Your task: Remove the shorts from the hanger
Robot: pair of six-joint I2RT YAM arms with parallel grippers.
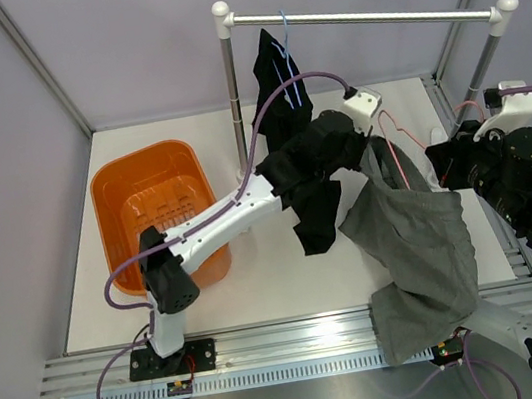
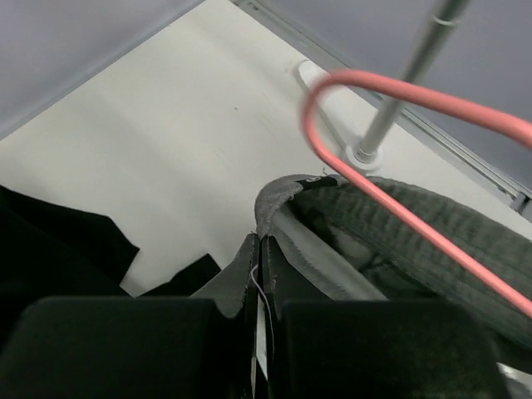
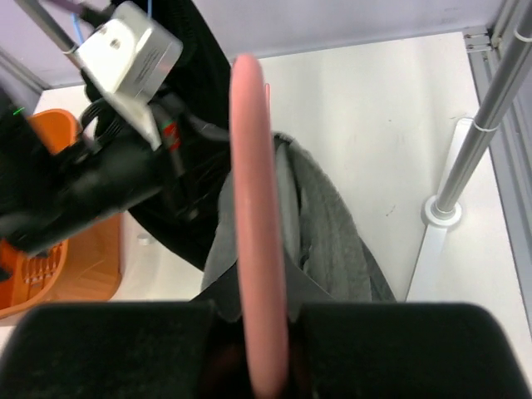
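My left gripper (image 2: 259, 253): pinched shut on the grey shorts (image 1: 420, 246) at the waistband.
My right gripper (image 3: 259, 312): clamped around the pink hanger (image 3: 253, 166).
The grey shorts: draped between both grippers, toward the desk's near-right corner.
The black shorts (image 1: 282, 96): hanging at the far edge.

Top view overhead, looking down; wrist views close, sharing pink hanger (image 3: 249, 208).

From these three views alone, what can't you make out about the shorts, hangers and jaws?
- Top view: jaws of the left gripper on the grey shorts, hidden under its wrist.
- Left wrist: pink hanger cut off by the right edge.
- Right wrist: that hanger blurred, near the lens.
- Top view: how black shorts attach to the blue hanger, too small.
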